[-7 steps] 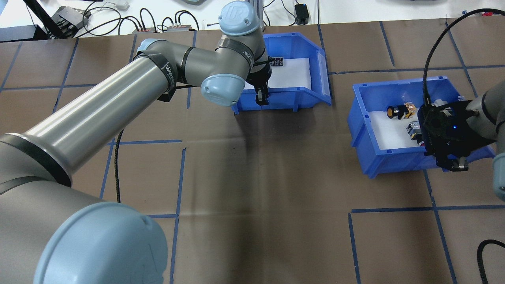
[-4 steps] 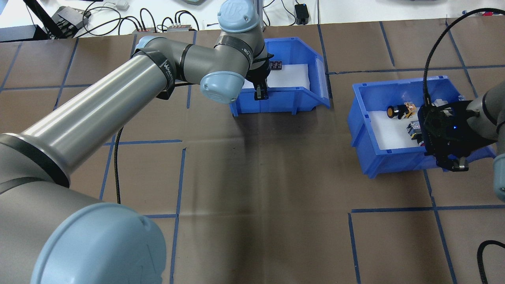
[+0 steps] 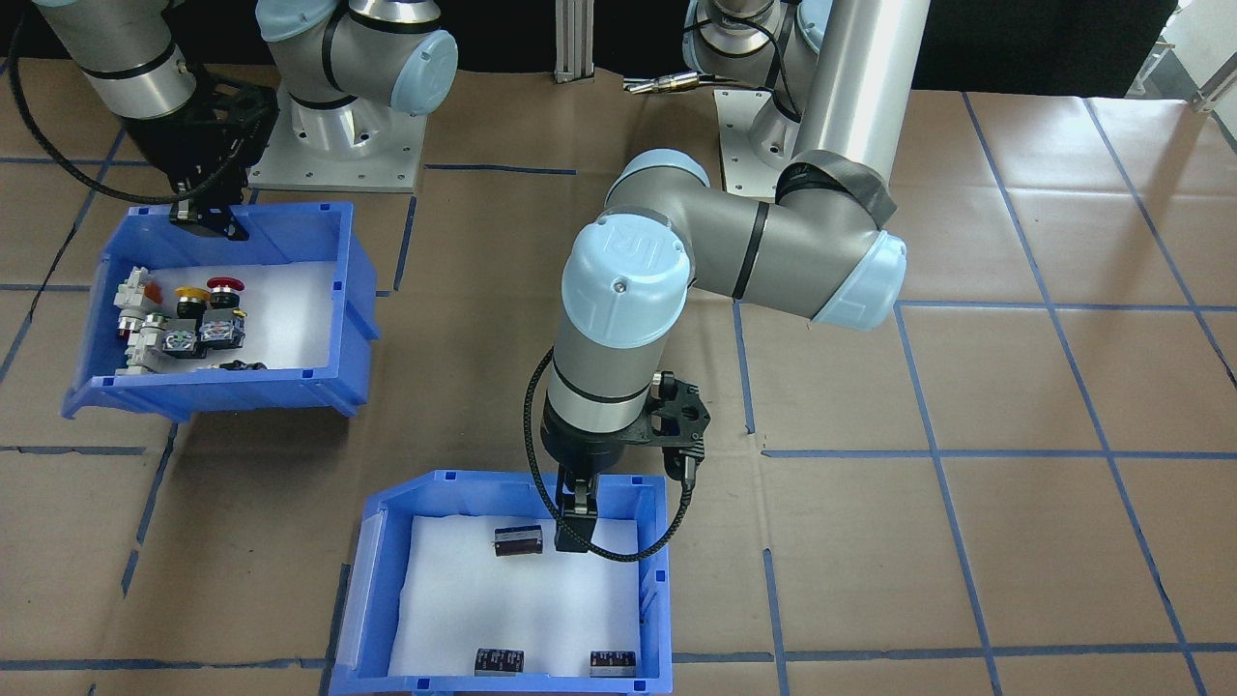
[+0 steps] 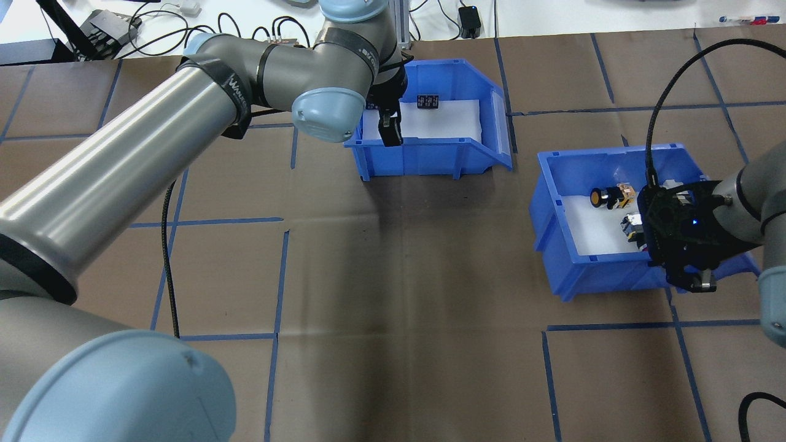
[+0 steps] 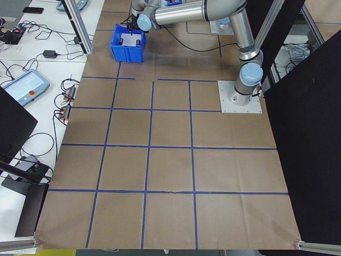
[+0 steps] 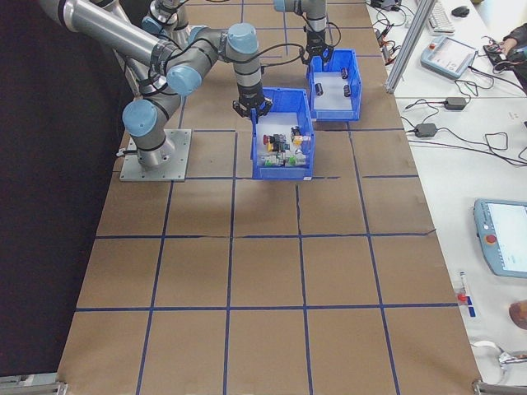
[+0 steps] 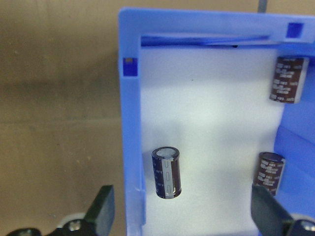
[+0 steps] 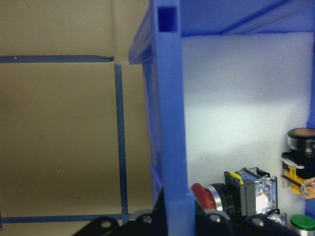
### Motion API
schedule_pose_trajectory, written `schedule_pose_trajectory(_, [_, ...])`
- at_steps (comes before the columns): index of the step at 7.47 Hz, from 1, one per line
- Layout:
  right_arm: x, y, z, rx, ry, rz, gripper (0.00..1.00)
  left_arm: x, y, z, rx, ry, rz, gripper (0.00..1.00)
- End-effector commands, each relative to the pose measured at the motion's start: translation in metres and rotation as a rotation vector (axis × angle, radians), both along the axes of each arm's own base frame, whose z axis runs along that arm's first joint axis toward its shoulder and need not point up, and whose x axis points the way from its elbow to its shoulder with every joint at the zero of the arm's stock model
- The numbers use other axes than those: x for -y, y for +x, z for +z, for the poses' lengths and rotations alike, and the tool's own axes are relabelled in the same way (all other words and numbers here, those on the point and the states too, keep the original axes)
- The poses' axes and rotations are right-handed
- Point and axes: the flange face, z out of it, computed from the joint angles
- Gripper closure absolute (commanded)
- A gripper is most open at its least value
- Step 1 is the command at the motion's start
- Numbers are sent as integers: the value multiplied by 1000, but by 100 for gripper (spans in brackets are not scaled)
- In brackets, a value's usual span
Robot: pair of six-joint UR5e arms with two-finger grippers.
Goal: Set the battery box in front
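Reaching over the battery box [image 3: 657,590] in the front-facing view, the left gripper [image 3: 577,527] hangs above its far wall. Overhead, the box [image 4: 466,159] sits well apart from the switch bin [image 4: 552,202], whose wall the right gripper [image 4: 691,279] clamps. The left wrist view shows its fingers [image 7: 101,209] spread wide, straddling the wall beside three batteries [image 7: 167,173].
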Motion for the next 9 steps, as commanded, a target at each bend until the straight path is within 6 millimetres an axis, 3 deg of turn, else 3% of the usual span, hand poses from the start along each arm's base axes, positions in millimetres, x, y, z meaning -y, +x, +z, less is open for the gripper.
schedule_pose_trajectory(1, [-34, 32, -15, 6, 2, -31, 98, -12, 50, 43, 156, 8, -289, 1])
schedule_pose_trajectory(4, [-48, 92, -17, 15, 2, -37, 98, -26, 114, 84, 238, 60, -856, 1])
schedule_pose_trajectory(5, [-54, 109, -17, 16, 6, -40, 98, -43, 129, 92, 248, 74, -1001, 1])
schedule_pose_trajectory(6, [-59, 125, -18, 18, 6, -29, 98, -82, 139, 103, 249, 81, -1114, 0])
schedule_pose_trajectory(7, [-65, 139, -17, 21, 1, -29, 98, -115, 155, 94, 245, 89, -1242, 0])
schedule_pose_trajectory(9, [-75, 165, -23, 25, 14, -33, 98, -157, 207, 108, 258, 60, -1355, 0])
